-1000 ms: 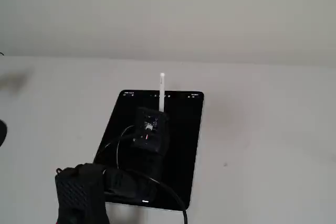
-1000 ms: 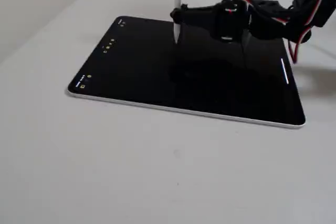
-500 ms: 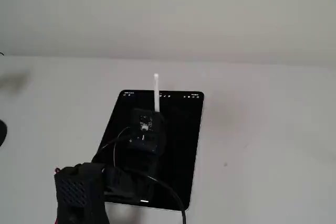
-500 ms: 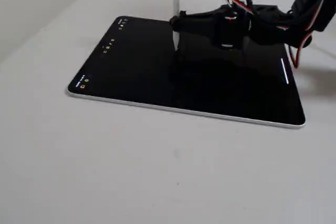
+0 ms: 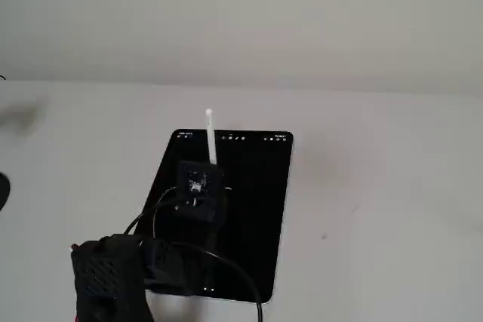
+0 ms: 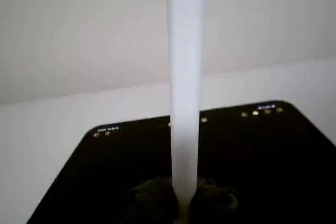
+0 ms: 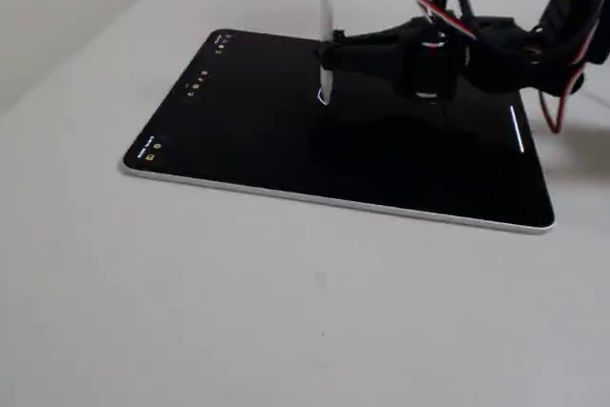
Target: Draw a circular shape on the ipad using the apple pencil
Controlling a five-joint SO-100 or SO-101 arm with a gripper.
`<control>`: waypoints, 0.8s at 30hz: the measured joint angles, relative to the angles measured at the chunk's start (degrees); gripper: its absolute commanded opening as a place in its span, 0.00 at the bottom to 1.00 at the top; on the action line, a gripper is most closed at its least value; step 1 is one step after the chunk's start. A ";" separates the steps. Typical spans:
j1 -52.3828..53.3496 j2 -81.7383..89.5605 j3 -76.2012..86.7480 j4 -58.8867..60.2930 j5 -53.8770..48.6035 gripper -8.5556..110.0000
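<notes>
The ipad (image 5: pixel 256 209) lies flat on the white table, its black screen up and its toolbar icons along the far short edge. My gripper (image 5: pixel 210 168) is shut on the apple pencil (image 5: pixel 210 137), a slim white stylus held upright over the screen's upper middle. In a fixed view the pencil (image 7: pixel 325 7) stands vertical in the gripper (image 7: pixel 331 57), its tip at or just above the glass, with a tiny white mark beside it. In the wrist view the pencil (image 6: pixel 185 87) rises between the dark fingertips (image 6: pixel 152 200) over the ipad (image 6: pixel 262 161). No circular shape shows on the screen.
The black arm body with looping cables (image 5: pixel 113 273) sits at the ipad's near left corner and also shows in the other fixed view (image 7: pixel 534 40). A short white bar (image 7: pixel 516 129) glows near the screen's near short edge. White tabletop (image 7: pixel 286 312) surrounds the tablet.
</notes>
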 measured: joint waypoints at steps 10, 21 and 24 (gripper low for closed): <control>-0.26 1.85 5.36 -2.37 -2.72 0.07; 2.20 1.93 5.89 -2.64 -6.24 0.07; 2.99 1.14 4.92 -2.55 -7.29 0.07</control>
